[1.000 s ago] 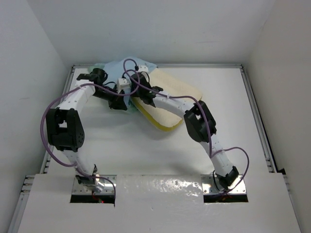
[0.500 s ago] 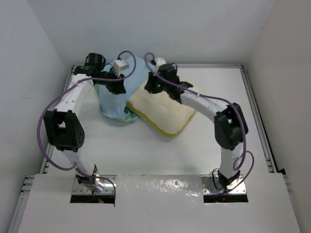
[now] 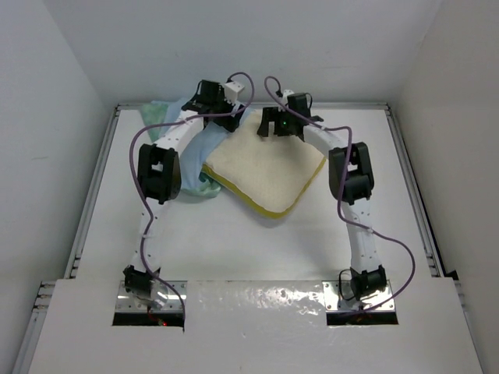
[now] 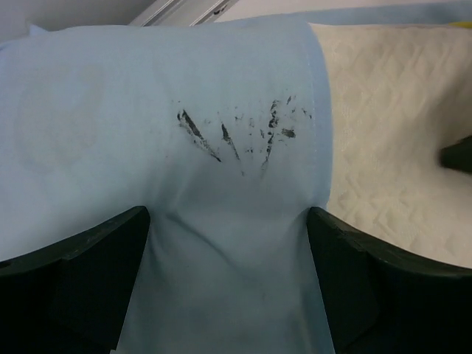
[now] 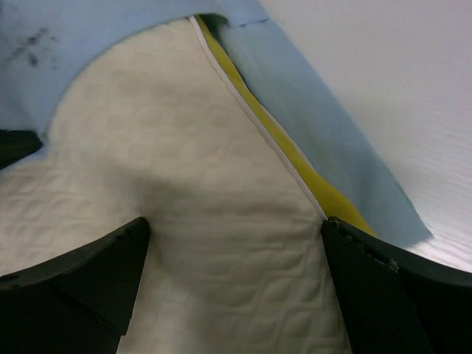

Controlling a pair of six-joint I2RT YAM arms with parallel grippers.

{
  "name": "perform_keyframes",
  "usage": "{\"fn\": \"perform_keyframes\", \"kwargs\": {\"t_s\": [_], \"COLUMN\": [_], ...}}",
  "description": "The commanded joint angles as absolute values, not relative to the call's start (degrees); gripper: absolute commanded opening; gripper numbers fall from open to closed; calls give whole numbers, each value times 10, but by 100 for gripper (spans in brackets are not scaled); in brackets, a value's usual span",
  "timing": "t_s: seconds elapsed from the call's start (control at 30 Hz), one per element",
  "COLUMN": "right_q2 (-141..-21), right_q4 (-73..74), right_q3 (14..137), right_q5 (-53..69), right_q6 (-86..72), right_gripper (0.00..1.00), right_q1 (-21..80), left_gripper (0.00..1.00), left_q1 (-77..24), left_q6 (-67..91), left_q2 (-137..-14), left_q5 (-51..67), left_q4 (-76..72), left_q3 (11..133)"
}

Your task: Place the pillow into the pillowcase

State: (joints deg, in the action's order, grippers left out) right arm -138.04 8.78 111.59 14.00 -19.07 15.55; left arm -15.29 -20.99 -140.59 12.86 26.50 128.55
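Within the last second both jaws have been opened: the left end effector over the pillowcase, the right end effector over the pillow. The cloth is released near the tabletop's far edge. Only the pillow's far end is covered, so a regrasp is judged necessary.

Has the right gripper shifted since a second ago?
Yes. The right gripper has moved rightward and nearer the table's far rail. It is now over the far edge of the pillow.
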Motion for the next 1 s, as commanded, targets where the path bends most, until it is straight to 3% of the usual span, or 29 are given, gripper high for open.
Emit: {"fn": "perform_keyframes", "kwargs": {"t_s": [0.0,0.07,0.1,0.13,0.17,0.2,0.23,0.27,0.33,0.7,0.97], "right_q2": [-1424,-1441,-1447,-1447,-1441,-1434,-1412,-1398,-1352,-1113,-1045], "right_q4": [38,27,19,11,4,-24,-33,-43,-68,-167,-354], "right_q3": [1170,1178,1174,1166,1152,1117,1098,1075,1010,760,670], "right_q5": [190,217,231,248,281,292,297,300,301,253,140], "right_q6": [-200,-227,-241,-246,-252,-258,-270,-272,-265,-213,-388], "right_gripper": [99,89,67,53,36,21,0,0,0,0,0], "right_q1": [170,170,170,171,171,171,173,175,182,269,288], "left_gripper": [86,86,82,77,62,53,43,22,1,0,0], "left_q1": [-173,-176,-176,-176,-176,-177,-178,-179,-179,-181,-233], "left_q6": [-223,-219,-210,-205,-199,-198,-196,-195,-195,-77,-138], "left_q2": [-1384,-1387,-1385,-1384,-1384,-1384,-1384,-1384,-1385,-1278,-1241], "left_q5": [126,155,167,183,192,200,206,206,206,333,414], "left_q4": [235,243,246,246,248,250,252,255,258,271,338], "left_q3": [1277,1266,1260,1257,1249,1247,1241,1238,1234,1302,1222]}}
